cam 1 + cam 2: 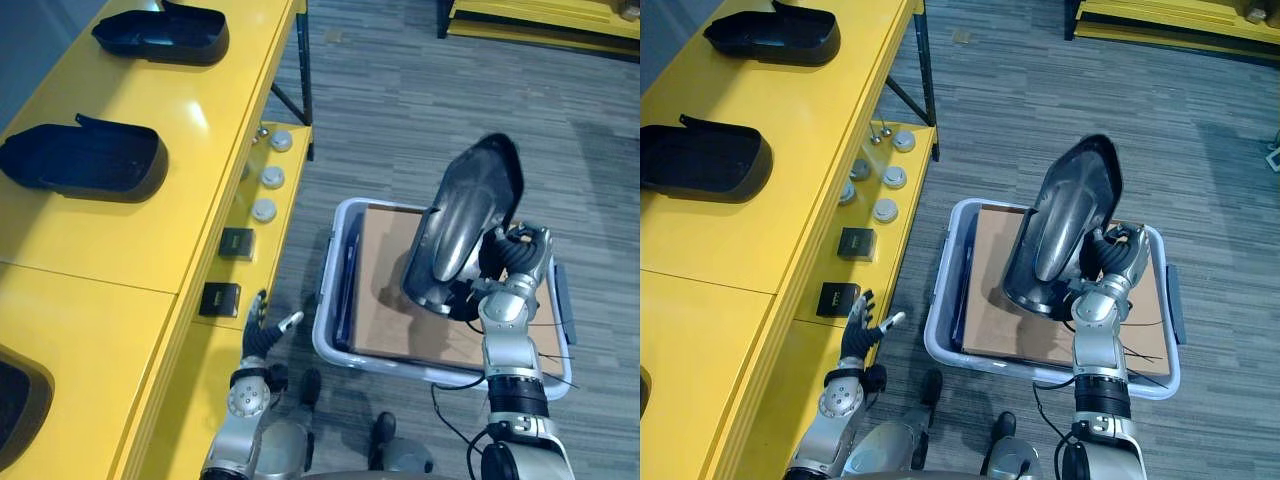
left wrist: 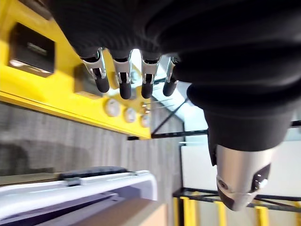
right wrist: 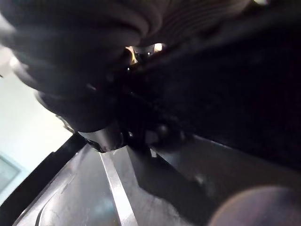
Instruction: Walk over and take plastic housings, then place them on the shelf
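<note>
— Begin with the large items.
— A yellow shelf (image 1: pixel 130 260) runs along the robot's left. Its lower ledge steps out toward the grey carpeted floor (image 1: pixel 420 100). A white plastic bin (image 1: pixel 325 335) stands on the floor just beside that ledge, lined with a brown cardboard sheet (image 1: pixel 385 235).

— The housings?
— Three black plastic housings lie on the shelf top, apart from each other: the near housing (image 1: pixel 85 160), the far housing (image 1: pixel 165 35) and one partly out of view. A fourth, the held housing (image 1: pixel 465 220), is tilted upright above the bin, its glossy hollow side toward the head camera.

— The hands?
— The right hand (image 1: pixel 515 260) is over the bin's right half, fingers curled round the held housing's lower edge. The left hand (image 1: pixel 258 338) is beside the ledge, fingers straight and spread, grasping nothing.

— Small parts?
— Two black boxes (image 1: pixel 237 243) and five round caps (image 1: pixel 273 177) sit on the ledge.
</note>
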Robot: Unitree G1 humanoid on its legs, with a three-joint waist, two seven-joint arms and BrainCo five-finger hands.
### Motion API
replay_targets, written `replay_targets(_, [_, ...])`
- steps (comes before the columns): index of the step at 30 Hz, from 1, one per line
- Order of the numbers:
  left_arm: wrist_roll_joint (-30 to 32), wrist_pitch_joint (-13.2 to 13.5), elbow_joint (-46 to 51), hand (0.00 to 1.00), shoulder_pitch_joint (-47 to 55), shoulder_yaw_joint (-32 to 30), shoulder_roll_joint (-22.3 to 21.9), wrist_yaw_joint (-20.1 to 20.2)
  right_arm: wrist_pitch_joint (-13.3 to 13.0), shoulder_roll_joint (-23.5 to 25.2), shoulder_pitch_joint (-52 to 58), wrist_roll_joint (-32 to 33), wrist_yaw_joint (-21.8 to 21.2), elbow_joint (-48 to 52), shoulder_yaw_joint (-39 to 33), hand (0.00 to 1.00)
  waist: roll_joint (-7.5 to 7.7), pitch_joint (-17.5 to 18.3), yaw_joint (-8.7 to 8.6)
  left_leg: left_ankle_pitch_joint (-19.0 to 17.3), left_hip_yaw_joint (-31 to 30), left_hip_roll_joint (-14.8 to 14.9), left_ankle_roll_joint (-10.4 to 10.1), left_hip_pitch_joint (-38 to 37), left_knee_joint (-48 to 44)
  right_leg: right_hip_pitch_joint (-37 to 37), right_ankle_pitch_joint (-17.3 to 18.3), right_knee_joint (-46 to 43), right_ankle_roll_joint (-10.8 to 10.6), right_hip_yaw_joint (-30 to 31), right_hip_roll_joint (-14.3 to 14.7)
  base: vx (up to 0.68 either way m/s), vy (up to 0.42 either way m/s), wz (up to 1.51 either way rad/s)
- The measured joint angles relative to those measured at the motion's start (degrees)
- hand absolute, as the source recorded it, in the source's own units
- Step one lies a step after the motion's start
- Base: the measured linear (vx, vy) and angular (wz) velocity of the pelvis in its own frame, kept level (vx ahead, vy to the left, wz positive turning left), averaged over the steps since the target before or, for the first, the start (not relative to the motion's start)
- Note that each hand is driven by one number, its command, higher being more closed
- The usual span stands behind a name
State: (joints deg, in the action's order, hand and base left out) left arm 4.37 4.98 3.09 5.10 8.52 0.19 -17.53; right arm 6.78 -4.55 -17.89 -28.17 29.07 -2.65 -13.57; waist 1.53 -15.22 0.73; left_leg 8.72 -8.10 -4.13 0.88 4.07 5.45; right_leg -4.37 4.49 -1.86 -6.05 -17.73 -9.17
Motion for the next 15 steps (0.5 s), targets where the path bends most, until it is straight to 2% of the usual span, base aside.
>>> replay_targets(6, [2.29, 1.05, 8.58, 0.00, -7.55, 4.28, -0.09, -4.02, -0.03, 2.04, 0.05, -6.38, 0.82, 6.90, 6.83, 1.00, -0.71, 3.78, -0.21, 0.00, 0.52, 0.09, 0.00, -0.81, 0.00, -0.49, 0.02, 0.03, 0.05, 0.64, 0.02, -0.01, 0.000, -0.04])
replay_targets(12, [6.31, 0.95, 8.89, 0.00, -11.66, 8.47, -0.12, -5.25, -0.13, 4.29, 0.03, -9.57, 0.69, 9.09, 13.99, 1.00, -0.74, 4.97, -1.60, -0.02, 1.30, 0.26, 0.00, -2.08, 0.01, -1.23, -0.09, 0.04, 0.17, 1.40, 0.05, -0.05, 0.009, -0.08])
replay_targets(15, [8.10, 0.30, 8.89, 0.00, -13.56, 10.53, -0.13, -5.33, -0.26, 5.38, 0.04, -10.60, 0.50, 9.09, 17.12, 1.00, -0.73, 5.29, -1.60, -0.03, 2.04, 0.45, 0.00, -2.15, 0.03, -0.96, -0.20, 0.10, 0.34, 2.14, 0.10, -0.04, 0.014, -0.14])
